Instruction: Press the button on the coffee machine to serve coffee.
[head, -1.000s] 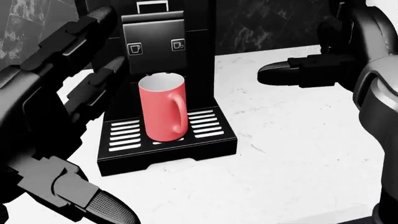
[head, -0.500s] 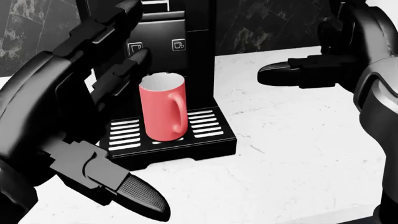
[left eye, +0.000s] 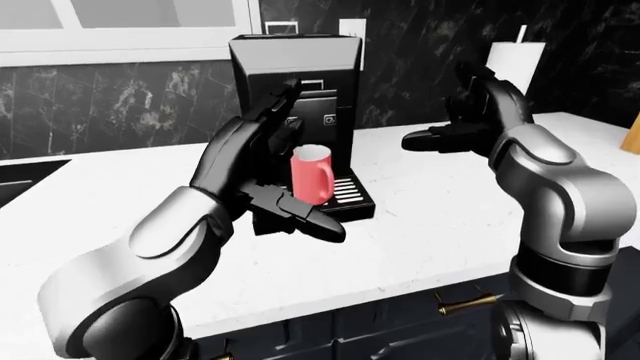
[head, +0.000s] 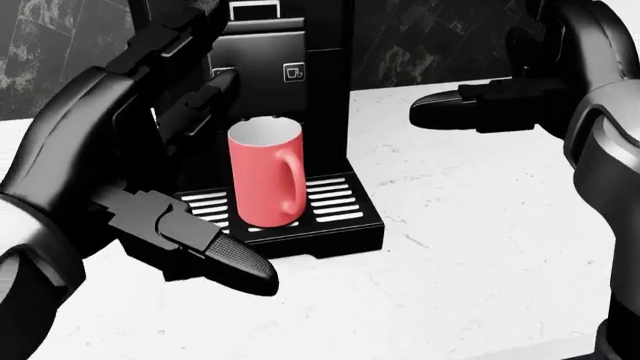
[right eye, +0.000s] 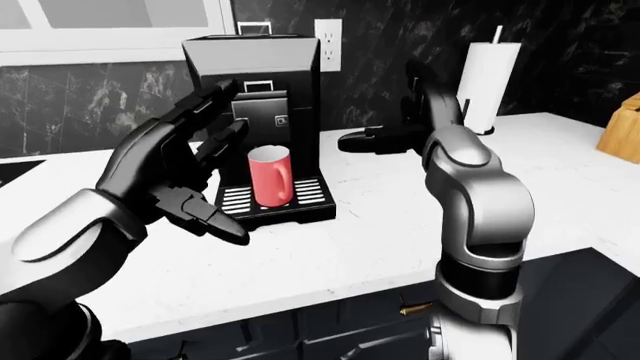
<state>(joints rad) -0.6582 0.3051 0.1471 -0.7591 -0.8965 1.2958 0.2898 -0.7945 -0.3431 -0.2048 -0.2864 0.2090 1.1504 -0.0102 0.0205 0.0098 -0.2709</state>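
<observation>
In the left-eye view, the coffee machine (left eye: 297, 112) stands at the far side of the white counter (left eye: 440, 217), against the dark marble wall. A red mug (left eye: 312, 174) sits on its drip tray. The left hand (left eye: 250, 161) is raised just left of the machine's face, fingers spread and holding nothing. The right hand (left eye: 470, 120) hovers well to the right, also spread and empty, with a paper towel roll (left eye: 514, 64) beyond it.

In the head view, two small square buttons show on the front panel; the right button (head: 294, 73) is clear, while the left button (head: 222, 73) is half hidden behind the left hand's fingertips (head: 215, 88). Whether a fingertip touches it I cannot tell.

In the right-eye view, the left hand's thumb (right eye: 215, 217) points low near the drip tray (right eye: 275, 199).

The machine looks rigid and heavy, unlikely to slide under a push. The button is small and stiff, so it probably wants one fingertip pressed squarely, without grasping, keeping clear of the light, easily tipped mug.
</observation>
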